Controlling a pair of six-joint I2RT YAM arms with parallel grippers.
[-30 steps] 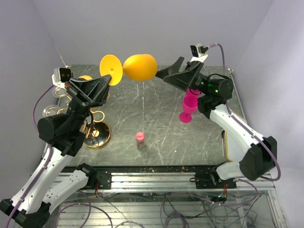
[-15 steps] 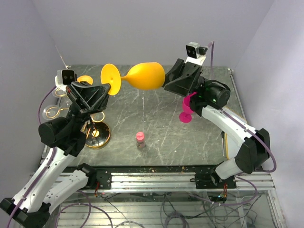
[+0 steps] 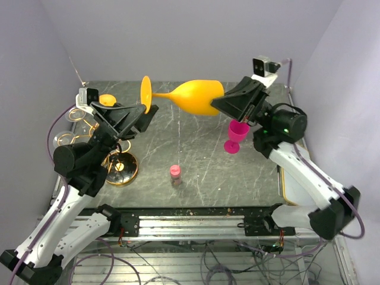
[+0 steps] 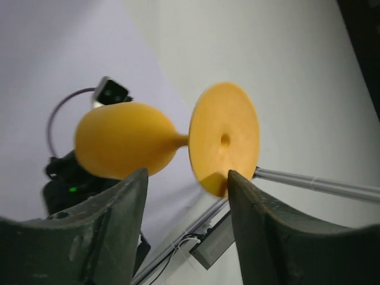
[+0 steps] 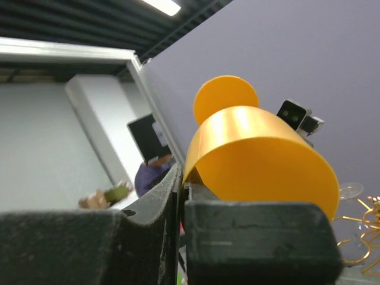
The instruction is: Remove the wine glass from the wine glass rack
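A: Where do we put the wine glass (image 3: 199, 97)?
B: Off the rack, up in the air over the back of the bench (image 3: 208, 172). It's orange and lies on its side, bowl to the right, foot to the left.
A: Who has it?
B: We log the right fingers (image 3: 217, 102) clamped on the bowl rim. The right wrist view shows the rim wall pinched between them with almost no gap.
A: And the left fingers (image 3: 142, 116)?
B: Spread wide, gripping nothing. In the left wrist view the foot disc faces us, standing above and between the two tips, its lower edge by the right-hand one. We cannot tell whether it touches.
A: Wine glass rack (image 3: 122, 168)?
B: Gold wire, on the bench at the left, round shiny base under the left arm, well apart from the wine glass.
A: Anything else we note?
B: A pink glass (image 3: 236, 135) upright on the bench below the right arm, and a small pink-capped item (image 3: 175, 172) near the bench middle, apart from both. We cannot tell what that one is.
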